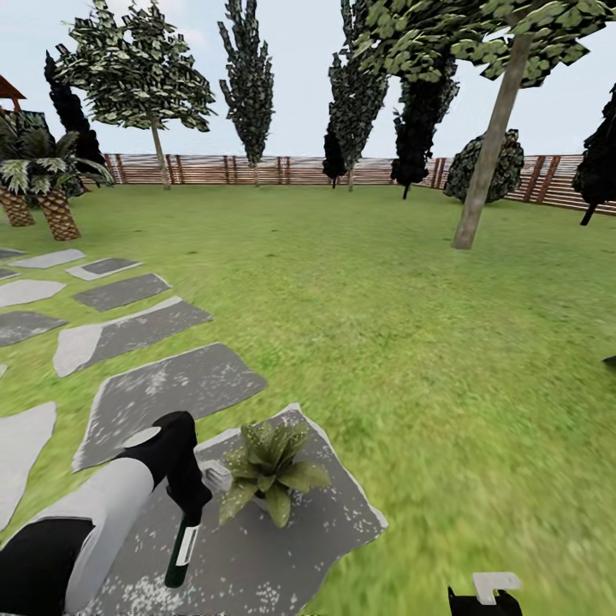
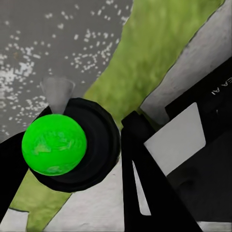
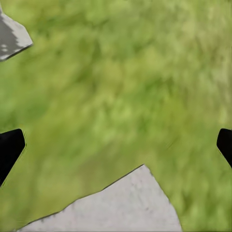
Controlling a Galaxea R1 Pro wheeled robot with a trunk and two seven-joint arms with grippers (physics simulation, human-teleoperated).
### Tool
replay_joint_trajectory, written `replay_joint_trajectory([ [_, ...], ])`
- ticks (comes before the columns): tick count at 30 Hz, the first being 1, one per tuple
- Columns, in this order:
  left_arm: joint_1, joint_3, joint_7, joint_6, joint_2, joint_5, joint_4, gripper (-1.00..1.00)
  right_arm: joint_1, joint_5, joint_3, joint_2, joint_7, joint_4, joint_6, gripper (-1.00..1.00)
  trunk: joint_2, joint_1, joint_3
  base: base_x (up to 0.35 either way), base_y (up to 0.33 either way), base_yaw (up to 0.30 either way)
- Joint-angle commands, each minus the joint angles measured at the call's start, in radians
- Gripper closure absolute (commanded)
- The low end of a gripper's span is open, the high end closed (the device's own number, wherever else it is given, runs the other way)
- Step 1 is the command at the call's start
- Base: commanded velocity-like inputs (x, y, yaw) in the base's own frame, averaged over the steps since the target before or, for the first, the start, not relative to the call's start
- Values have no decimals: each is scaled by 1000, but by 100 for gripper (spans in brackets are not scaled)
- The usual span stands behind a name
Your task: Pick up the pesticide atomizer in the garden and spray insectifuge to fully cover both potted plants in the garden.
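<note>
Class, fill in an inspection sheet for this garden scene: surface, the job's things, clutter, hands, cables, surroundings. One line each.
Surface: grey stone slab on green lawn, with stepping stones beyond.
Job's things: pesticide atomizer held beside one potted plant, which stands on the slab.
Clutter: nothing seen.
Hands: left hand shut on the atomizer; right hand open over grass, fingers wide apart.
Cables: nothing seen.
Surroundings: trees, palm-like plants, brown slatted fence.
</note>
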State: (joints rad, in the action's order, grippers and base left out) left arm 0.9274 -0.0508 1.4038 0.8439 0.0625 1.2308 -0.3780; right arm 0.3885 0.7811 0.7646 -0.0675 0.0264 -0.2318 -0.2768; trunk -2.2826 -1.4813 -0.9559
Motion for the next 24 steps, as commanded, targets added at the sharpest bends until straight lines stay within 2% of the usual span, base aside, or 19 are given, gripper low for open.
replay_joint_trajectory([
  [1,0,-5,10,11,1,6,-2,100,1,11,7,0,3,2,-5,-100,0,0,-1,78,-102,239],
  [6,-1,-3,11,12,-8,6,-2,100,1,10,7,0,3,2,-5,-100,0,0,-1,144,-215,270],
  [14,-2,-2,11,12,-7,6,-2,100,1,11,7,0,3,2,-5,-100,0,0,-1,156,-237,265],
  [24,-2,-1,11,12,-8,4,-2,100,1,11,7,0,3,2,-5,-100,0,0,-1,162,-237,31],
])
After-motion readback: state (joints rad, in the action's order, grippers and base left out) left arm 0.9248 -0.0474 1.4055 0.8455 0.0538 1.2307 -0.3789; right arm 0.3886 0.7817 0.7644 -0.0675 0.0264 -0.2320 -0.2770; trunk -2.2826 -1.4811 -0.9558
